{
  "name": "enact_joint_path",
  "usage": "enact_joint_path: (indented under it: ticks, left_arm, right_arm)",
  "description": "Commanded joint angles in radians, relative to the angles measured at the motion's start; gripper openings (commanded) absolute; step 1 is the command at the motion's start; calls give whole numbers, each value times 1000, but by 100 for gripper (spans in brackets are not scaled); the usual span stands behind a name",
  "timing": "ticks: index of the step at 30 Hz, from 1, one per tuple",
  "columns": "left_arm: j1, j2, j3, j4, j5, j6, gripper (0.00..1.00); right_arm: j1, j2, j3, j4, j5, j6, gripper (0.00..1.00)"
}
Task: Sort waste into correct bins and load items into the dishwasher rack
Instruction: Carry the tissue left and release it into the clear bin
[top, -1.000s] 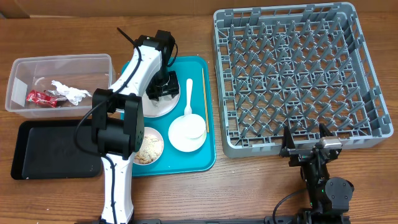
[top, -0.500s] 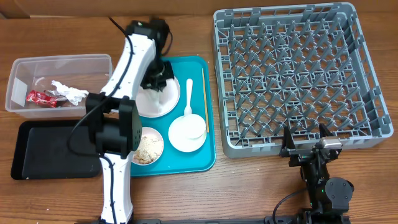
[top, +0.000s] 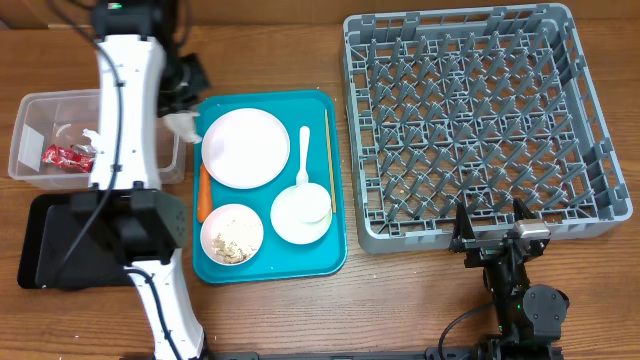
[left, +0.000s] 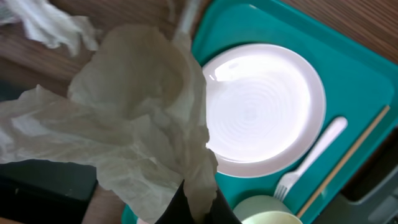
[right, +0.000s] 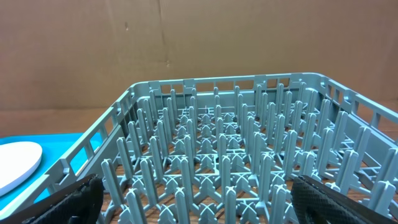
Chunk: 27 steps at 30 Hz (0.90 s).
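While the right gripper (top: 490, 228) gapes, the left gripper (left: 196, 208) pinches crumpled white tissue (left: 137, 106) beside a glossy plate (left: 261, 109).

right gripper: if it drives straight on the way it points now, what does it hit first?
The brown wall behind the dishwasher rack. The open right gripper points level over the rack, its fingertips already past the near wall. Height is unclear, so it may catch the far rim.

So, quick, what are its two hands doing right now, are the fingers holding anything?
The left gripper: closed, pinching a crumpled white tissue.
The right gripper: open, holding nothing.
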<state>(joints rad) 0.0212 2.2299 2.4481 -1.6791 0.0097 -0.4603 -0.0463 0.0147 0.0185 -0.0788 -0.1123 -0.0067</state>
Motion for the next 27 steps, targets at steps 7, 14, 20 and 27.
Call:
enact_joint_path:
  ticks: [7, 14, 20, 27]
  left_arm:
    - [142, -25, 8, -1, -30, 64, 4]
    - [155, -25, -29, 70, -126, 80, 4]
    - [155, -25, -132, 148, -125, 135, 4]
    - [165, -25, -278, 252, -125, 135, 6]
  right_arm:
    - [-7, -12, -11, 5, 6, 4, 100]
    - [-7, -12, -11, 5, 6, 4, 100]
    - [-7, -12, -11, 5, 6, 4, 100]
    - [-7, -12, -11, 5, 6, 4, 100]
